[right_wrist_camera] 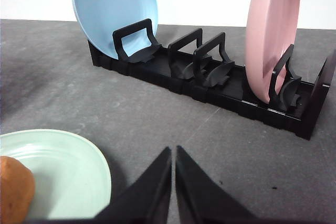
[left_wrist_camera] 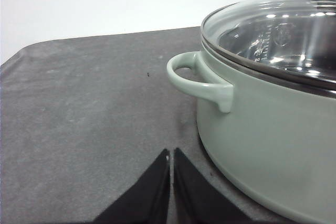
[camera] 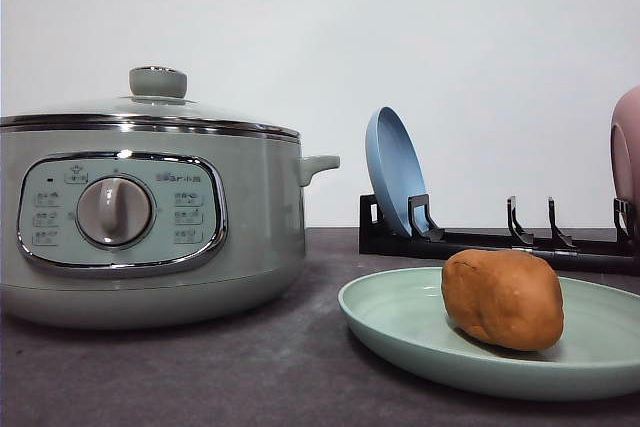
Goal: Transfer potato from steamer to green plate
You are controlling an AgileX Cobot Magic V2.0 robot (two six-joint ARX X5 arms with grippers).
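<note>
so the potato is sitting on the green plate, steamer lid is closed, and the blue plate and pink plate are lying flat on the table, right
Not quite. The blue plate and pink plate stand upright in the black rack, not flat on the table, as the right wrist view shows. The rest holds: the potato sits on the green plate and the steamer has its lid on.

Left gripper (left_wrist_camera: 171,156), right gripper (right_wrist_camera: 174,153): both closed.

Low front camera faces the wall near the steamer (camera: 150,217) and green plate (camera: 400,322); wrist cameras share them, one each.
</note>
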